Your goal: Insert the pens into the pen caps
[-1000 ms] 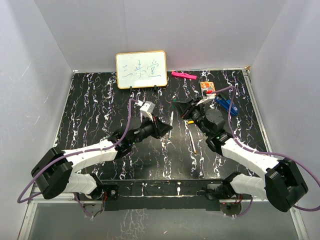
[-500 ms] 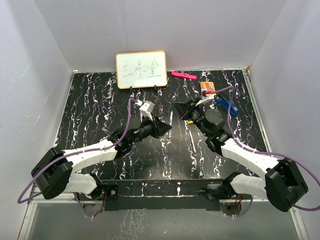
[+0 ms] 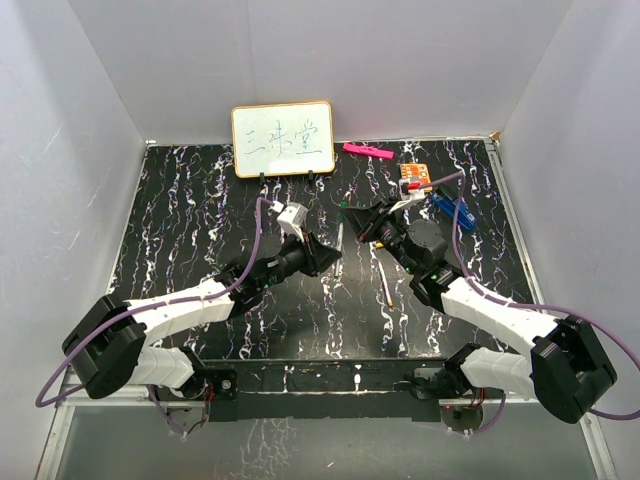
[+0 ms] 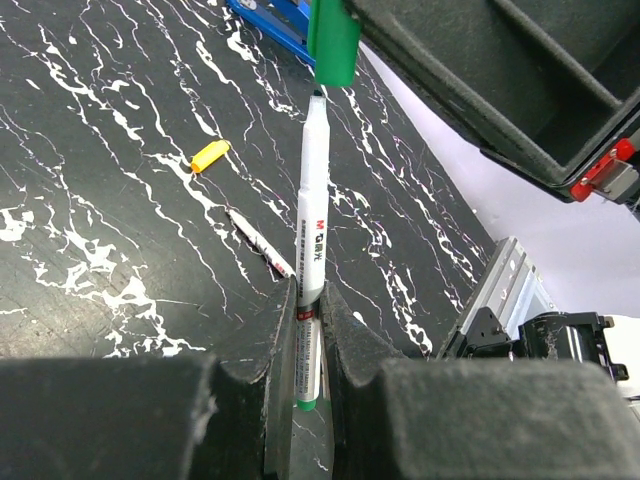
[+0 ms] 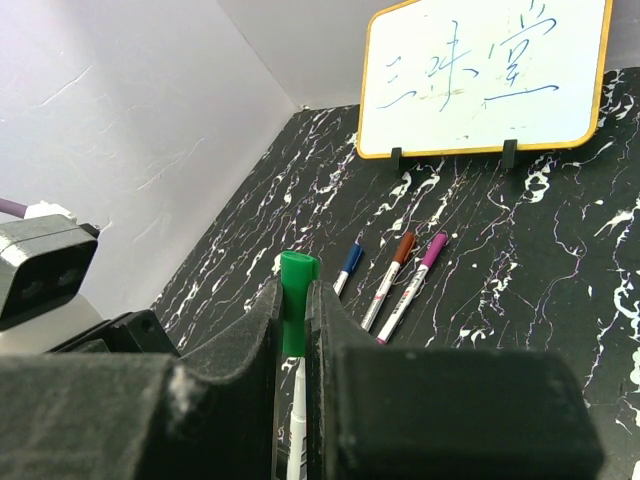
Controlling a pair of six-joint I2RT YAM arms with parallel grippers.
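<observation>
My left gripper [image 3: 328, 256] is shut on a white pen [image 4: 311, 200] with a green end, gripped near its back end between the jaws [image 4: 308, 292]. My right gripper [image 3: 352, 213] is shut on a green cap [image 5: 297, 272]. In the left wrist view the pen's tip sits right at the mouth of the green cap [image 4: 333, 45]. The pen [image 5: 298, 420] also shows below the cap in the right wrist view. A yellow cap [image 4: 210, 155] and another white pen [image 4: 258, 245] lie loose on the table.
Three capped pens, blue [image 5: 347, 268], brown [image 5: 392, 278] and purple [image 5: 414, 284], lie in front of the whiteboard [image 3: 283, 138]. A pink highlighter [image 3: 367, 151], an orange box [image 3: 415, 175] and a blue clip [image 3: 447, 207] lie at the back right.
My right gripper has moved the green cap a little left. My left gripper has followed, keeping the pen's tip at the cap.
</observation>
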